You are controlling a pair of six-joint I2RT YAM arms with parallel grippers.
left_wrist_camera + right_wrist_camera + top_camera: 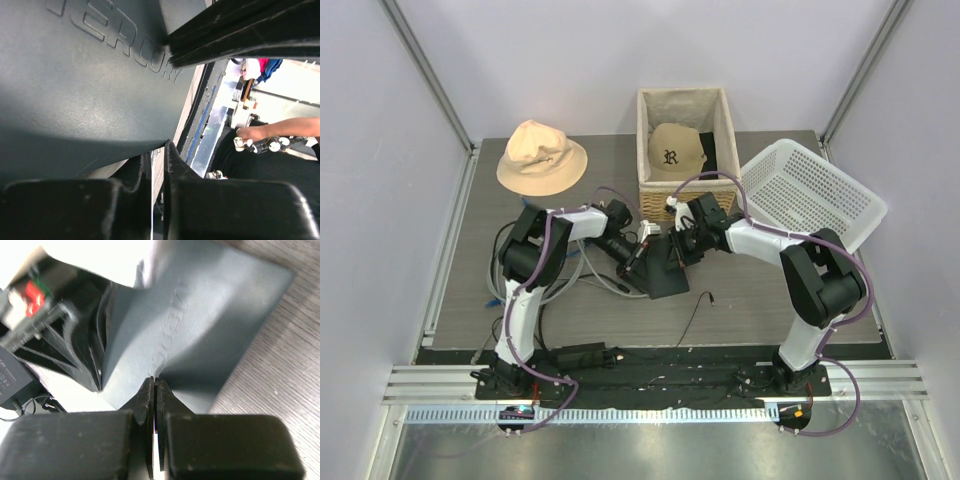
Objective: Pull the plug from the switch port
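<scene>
The switch is a flat dark-grey box on the table between both arms. Its lettered top fills the left wrist view and shows in the right wrist view. My left gripper is at the switch's left edge. Its jaws are drawn together to a thin slit, tips against the box's edge, and nothing shows between them. My right gripper is shut, its tips resting on the switch's top. The plug and the port are hidden.
A beige bucket hat lies at the back left. A wicker basket holding a tan cap stands behind the switch, beside a tilted white plastic basket. Grey and blue cables coil left of the switch. A thin black lead lies in front.
</scene>
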